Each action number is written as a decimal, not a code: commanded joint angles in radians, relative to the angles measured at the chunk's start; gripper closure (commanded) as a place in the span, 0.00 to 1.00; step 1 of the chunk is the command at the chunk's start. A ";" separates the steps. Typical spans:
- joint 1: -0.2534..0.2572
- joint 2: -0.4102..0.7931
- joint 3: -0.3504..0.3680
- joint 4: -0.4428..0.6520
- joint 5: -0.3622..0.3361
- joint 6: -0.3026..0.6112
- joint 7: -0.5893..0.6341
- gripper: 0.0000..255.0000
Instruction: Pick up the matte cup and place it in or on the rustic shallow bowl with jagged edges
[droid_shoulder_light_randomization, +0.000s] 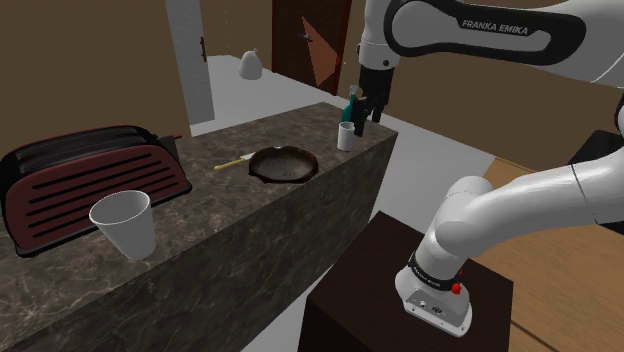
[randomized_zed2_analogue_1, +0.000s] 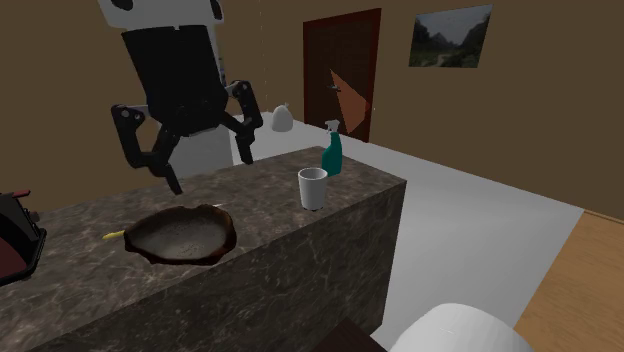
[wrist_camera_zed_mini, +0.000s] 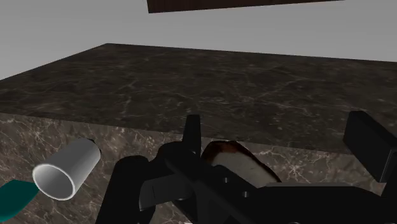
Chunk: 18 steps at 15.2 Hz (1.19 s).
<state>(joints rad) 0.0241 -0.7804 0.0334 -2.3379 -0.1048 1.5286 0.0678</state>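
Observation:
A small white cup (droid_shoulder_light_randomization: 346, 136) stands upright near the far end of the dark marble counter (droid_shoulder_light_randomization: 230, 230), beside a teal spray bottle (droid_shoulder_light_randomization: 352, 104). The cup (randomized_zed2_analogue_1: 313, 188) is right of the brown jagged-rimmed shallow bowl (randomized_zed2_analogue_1: 180, 236) in the second exterior view. My black gripper (droid_shoulder_light_randomization: 368, 116) hangs open in the air above the counter, close to the cup and higher than it. Its fingers (randomized_zed2_analogue_1: 176, 180) stand wide apart with nothing between them. In the wrist view the cup (wrist_camera_zed_mini: 67, 170) lies off to one side of the gripper (wrist_camera_zed_mini: 280, 137), and the bowl (wrist_camera_zed_mini: 232, 159) is partly hidden behind the hand.
A second, larger white cup (droid_shoulder_light_randomization: 123, 224) stands near the counter's front edge by a dark red toaster (droid_shoulder_light_randomization: 90, 180). A yellow-handled utensil (droid_shoulder_light_randomization: 232, 163) lies beside the bowl (droid_shoulder_light_randomization: 284, 165). A brown door (randomized_zed2_analogue_1: 345, 70) and a framed picture (randomized_zed2_analogue_1: 452, 34) are behind.

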 joint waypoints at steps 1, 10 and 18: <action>0.000 0.000 0.000 0.000 0.000 0.000 0.000 0.00; -0.054 0.199 -0.158 0.015 -0.094 0.193 -0.156 0.00; -0.087 0.440 -0.285 0.114 -0.118 0.346 -0.295 0.00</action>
<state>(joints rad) -0.0581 -0.3674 -0.2348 -2.2372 -0.2212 1.8581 -0.2059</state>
